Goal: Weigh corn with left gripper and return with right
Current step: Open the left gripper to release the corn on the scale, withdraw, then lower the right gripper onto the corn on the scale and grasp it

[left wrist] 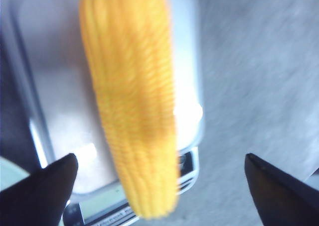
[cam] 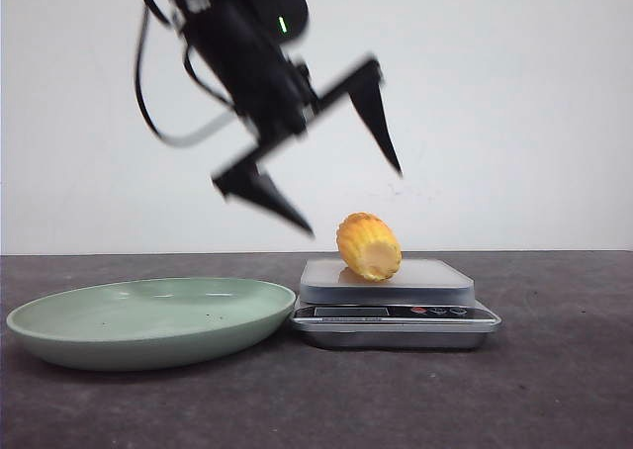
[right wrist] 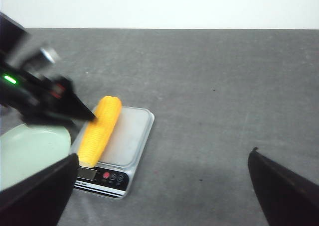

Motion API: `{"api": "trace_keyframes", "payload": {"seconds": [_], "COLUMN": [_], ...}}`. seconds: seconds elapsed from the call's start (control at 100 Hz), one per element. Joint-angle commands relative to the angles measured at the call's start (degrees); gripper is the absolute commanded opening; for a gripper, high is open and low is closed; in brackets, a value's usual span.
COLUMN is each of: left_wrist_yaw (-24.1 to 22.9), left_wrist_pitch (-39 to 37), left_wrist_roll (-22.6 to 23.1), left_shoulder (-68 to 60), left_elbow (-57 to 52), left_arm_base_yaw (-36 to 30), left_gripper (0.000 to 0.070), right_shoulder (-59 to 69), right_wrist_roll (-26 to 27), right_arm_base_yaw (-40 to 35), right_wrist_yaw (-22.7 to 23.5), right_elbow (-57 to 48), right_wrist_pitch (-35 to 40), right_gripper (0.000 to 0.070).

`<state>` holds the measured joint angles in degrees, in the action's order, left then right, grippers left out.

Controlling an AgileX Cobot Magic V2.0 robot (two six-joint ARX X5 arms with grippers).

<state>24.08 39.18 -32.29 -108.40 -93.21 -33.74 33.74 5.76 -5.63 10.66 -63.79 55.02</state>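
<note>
The yellow corn (cam: 369, 246) lies on the platform of the silver kitchen scale (cam: 396, 311); it also shows in the left wrist view (left wrist: 132, 101) and the right wrist view (right wrist: 100, 130). My left gripper (cam: 351, 197) is open and empty, hanging above and just left of the corn, blurred by motion. In the left wrist view its gripper point (left wrist: 162, 183) lies over the corn's near end, fingers wide apart. My right gripper (right wrist: 162, 186) is open and empty, off to the right of the scale (right wrist: 127, 151); it does not show in the front view.
A pale green plate (cam: 59, 325) sits on the dark table left of the scale, its rim touching or nearly touching the scale. It also shows in the right wrist view (right wrist: 30, 151). The scale's display and buttons (cam: 435, 312) face the front.
</note>
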Motion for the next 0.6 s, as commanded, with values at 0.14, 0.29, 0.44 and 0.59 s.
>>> {"api": "trace_keyframes", "payload": {"seconds": [0.14, 0.29, 0.44, 0.59], "left_wrist_yaw": [-6.47, -9.29, -9.62, -11.28], "left_wrist_pitch": [4.68, 10.54, 12.72, 14.27], "left_wrist_roll": [7.80, 12.72, 14.60, 15.87], "left_shoulder": [14.21, 26.58, 38.71, 49.29], "left_elbow": [-2.21, -2.21, -2.21, -2.21], "left_arm_base_yaw": [-0.42, -1.07, -1.20, -1.20], "left_gripper": [0.0700, 0.0548, 0.0106, 0.0015], "right_shoulder": [0.28, 0.63, 3.26, 8.61], "right_wrist_roll": [-0.63, 0.66, 4.02, 7.80], "right_arm_base_yaw": [-0.24, -0.26, -0.57, -3.34], "right_wrist_yaw": [2.12, 10.49, 19.08, 22.53], "right_elbow": [0.61, 1.62, 1.84, 1.84], "right_wrist_pitch": [-0.55, -2.78, -7.85, -15.21], "right_gripper": [0.0695, 0.0695, 0.0694, 0.0595]}}
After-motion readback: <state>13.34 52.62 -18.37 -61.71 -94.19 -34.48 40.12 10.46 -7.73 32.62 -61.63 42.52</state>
